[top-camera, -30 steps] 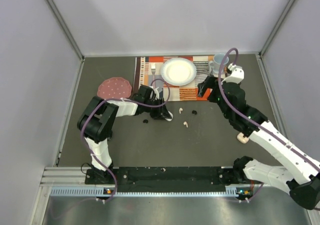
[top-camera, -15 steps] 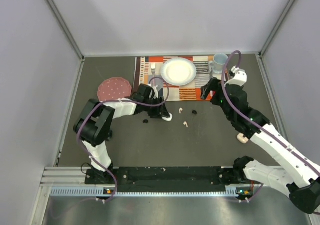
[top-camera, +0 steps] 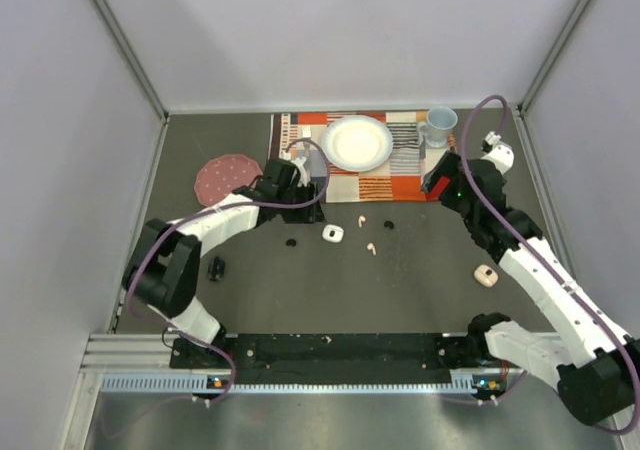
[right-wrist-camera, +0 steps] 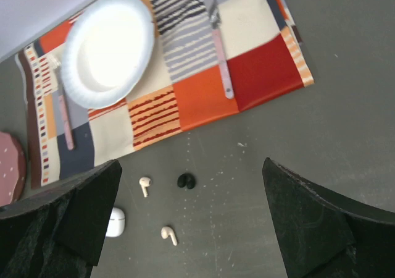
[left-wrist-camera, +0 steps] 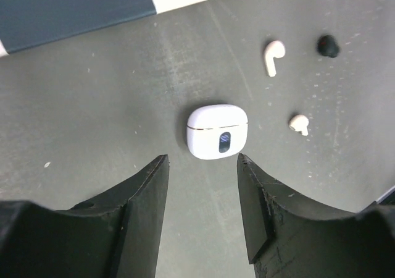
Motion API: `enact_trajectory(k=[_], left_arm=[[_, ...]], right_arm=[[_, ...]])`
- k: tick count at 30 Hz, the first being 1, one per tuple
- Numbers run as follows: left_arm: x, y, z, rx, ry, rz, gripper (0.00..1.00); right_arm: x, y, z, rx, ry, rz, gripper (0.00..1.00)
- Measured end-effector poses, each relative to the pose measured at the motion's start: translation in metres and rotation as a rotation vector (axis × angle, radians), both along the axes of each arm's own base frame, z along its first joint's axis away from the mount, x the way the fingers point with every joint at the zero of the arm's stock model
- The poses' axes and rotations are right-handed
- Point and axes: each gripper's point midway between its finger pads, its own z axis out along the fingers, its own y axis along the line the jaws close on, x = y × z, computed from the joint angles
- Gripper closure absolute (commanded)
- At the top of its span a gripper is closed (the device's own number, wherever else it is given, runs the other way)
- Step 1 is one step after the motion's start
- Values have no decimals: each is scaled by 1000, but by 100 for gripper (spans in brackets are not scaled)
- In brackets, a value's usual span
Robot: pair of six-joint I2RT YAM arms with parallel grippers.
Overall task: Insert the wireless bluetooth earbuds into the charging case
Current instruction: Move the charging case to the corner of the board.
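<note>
The closed white charging case (top-camera: 332, 233) (left-wrist-camera: 216, 131) (right-wrist-camera: 115, 222) lies free on the dark table. Two pale earbuds (top-camera: 362, 220) (top-camera: 371, 249) lie just to its right, also seen in the left wrist view (left-wrist-camera: 273, 55) (left-wrist-camera: 299, 123) and the right wrist view (right-wrist-camera: 144, 184) (right-wrist-camera: 169, 234). One black earbud (top-camera: 388, 224) (left-wrist-camera: 328, 46) (right-wrist-camera: 186, 181) rests beside them, and another black earbud (top-camera: 291, 241) sits left of the case. My left gripper (top-camera: 315, 190) (left-wrist-camera: 202, 160) hovers open behind the case and holds nothing. My right gripper (top-camera: 432, 182) (right-wrist-camera: 191, 164) stands wide open and empty, high over the mat's right end.
A patterned placemat (top-camera: 300, 135) at the back carries a white plate (top-camera: 356, 142), cutlery and a pale blue cup (top-camera: 438, 125). A dotted pink disc (top-camera: 228, 178) lies at the left. A black case (top-camera: 216, 267) and a pink case (top-camera: 485, 275) rest on the table.
My left gripper opened, let go of the white case and pulled back toward the mat, uncovering the black case. The right arm drew back to the right.
</note>
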Motion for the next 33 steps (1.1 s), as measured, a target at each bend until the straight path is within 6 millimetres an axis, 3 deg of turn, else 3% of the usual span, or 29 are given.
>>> enact_trajectory(k=[6, 8, 13, 19, 22, 27, 31, 33], left_arm=[[1, 6, 72, -49, -191, -8, 46], [0, 9, 97, -66, -265, -12, 46], [-4, 18, 144, -104, -397, -9, 44], [-6, 33, 182, -134, -514, 11, 43], [-5, 36, 188, -145, -533, 18, 43], [-7, 29, 195, -216, -531, 18, 43], [-13, 24, 185, -258, -490, 20, 44], [-17, 23, 179, -262, -471, 10, 44]], right_arm=[[2, -19, -43, 48, 188, -81, 1], [0, -21, -49, 48, 231, -98, 1], [-4, -30, -47, 85, 273, -166, 1], [-9, -55, -43, 120, 263, -355, 1], [-13, -67, -38, 79, 247, -391, 1], [-26, -94, -13, 4, 193, -389, 1], [-50, -123, 0, 31, 167, -476, 1], [-60, -127, -4, 57, 185, -497, 1]])
